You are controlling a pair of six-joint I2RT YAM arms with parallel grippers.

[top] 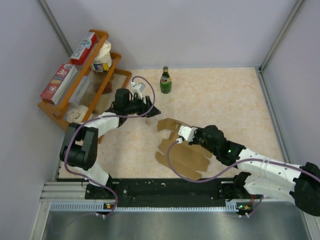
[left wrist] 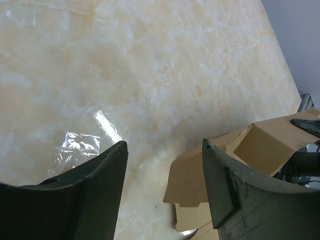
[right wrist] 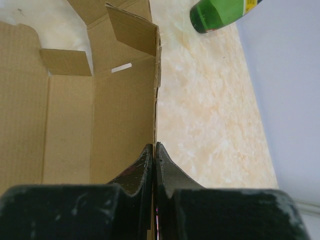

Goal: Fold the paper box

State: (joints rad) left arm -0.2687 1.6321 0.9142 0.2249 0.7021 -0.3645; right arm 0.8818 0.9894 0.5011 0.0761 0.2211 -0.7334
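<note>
The paper box [top: 185, 159] is a brown cardboard sheet, partly folded up, lying in front of the arms in the top view. My right gripper [top: 178, 136] is shut on the upright edge of one of its side panels. In the right wrist view the pinched panel [right wrist: 120, 115] runs straight into the closed right gripper [right wrist: 155, 149]. My left gripper [top: 151, 111] hangs to the left of the box's far flap, apart from it. In the left wrist view the left gripper [left wrist: 165, 172] stands open with nothing between its fingers, and the box [left wrist: 267, 145] shows beyond the right finger [left wrist: 225, 185].
A green bottle [top: 165, 80] stands behind the box and also shows in the right wrist view [right wrist: 220, 12]. An orange rack [top: 112, 75] with red-and-white printed boxes [top: 60, 82] fills the far left corner. A scrap of clear film [left wrist: 77, 146] lies on the table. Grey walls enclose three sides.
</note>
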